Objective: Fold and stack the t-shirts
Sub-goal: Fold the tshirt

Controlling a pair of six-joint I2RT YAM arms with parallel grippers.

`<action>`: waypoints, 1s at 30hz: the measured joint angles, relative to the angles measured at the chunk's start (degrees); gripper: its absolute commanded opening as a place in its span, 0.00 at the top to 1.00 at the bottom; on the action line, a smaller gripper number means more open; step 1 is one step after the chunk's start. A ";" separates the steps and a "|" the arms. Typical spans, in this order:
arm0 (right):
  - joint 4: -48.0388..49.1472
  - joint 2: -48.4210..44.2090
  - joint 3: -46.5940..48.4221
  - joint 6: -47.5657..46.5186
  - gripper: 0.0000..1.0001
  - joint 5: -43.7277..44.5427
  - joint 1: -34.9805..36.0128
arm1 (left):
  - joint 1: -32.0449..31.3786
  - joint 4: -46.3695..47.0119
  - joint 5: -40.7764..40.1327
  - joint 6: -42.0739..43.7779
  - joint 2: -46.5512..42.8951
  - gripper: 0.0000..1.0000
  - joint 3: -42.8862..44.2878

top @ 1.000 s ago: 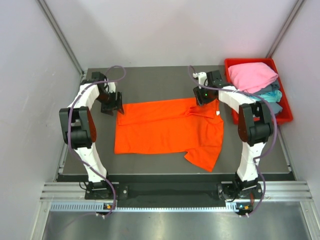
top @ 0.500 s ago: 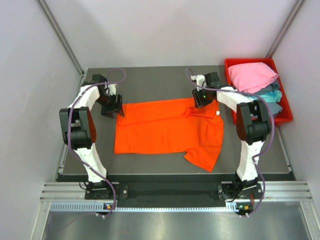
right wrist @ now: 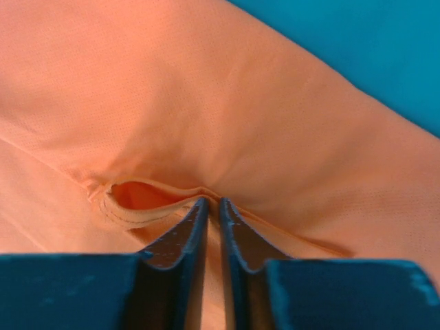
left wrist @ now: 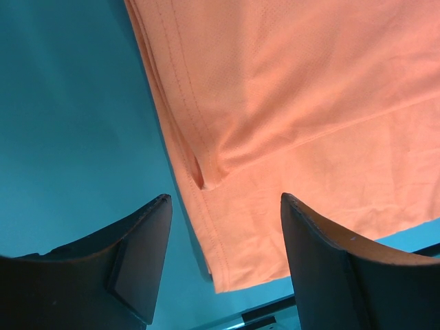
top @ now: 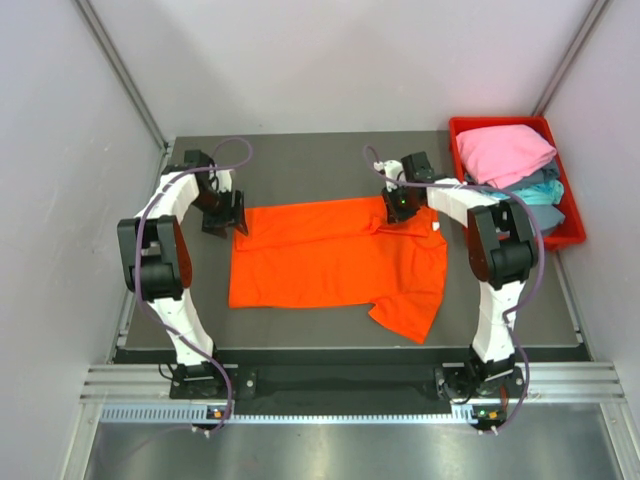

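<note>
A bright orange t-shirt (top: 335, 255) lies spread on the dark table, one sleeve flopped toward the front right. Its far left corner (left wrist: 275, 137) sits under my left gripper (top: 228, 212), whose jaws stand wide open above the hem (left wrist: 223, 227). At the far right edge of the shirt, my right gripper (top: 400, 205) is shut on a pinched fold of orange cloth (right wrist: 213, 206); a small pocket of cloth bulges just left of its fingertips. More t-shirts, pink (top: 503, 152) on top of teal and grey-blue ones (top: 545, 190), are heaped in the bin.
A red plastic bin (top: 568, 232) stands at the table's far right corner, close to the right arm. Bare grey table (top: 300, 160) runs behind the shirt and along its front edge. Side walls close in on both sides.
My right gripper has slid a little left along the shirt's far edge and closed its jaws onto the cloth. The left gripper and the shirt's body have stayed where they were.
</note>
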 measured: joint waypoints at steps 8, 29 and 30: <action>0.31 -1.31 -1.84 -0.59 1.00 0.15 0.02 | 0.00 0.35 0.07 0.02 -0.66 0.31 -0.33; -3.89 -23.02 -18.32 1.09 0.70 1.60 7.80 | 0.00 3.26 1.88 -0.17 -2.14 0.31 -3.04; -4.09 -22.88 -17.51 1.40 0.62 1.97 7.41 | 0.00 3.37 1.88 -0.17 -2.14 0.31 -3.04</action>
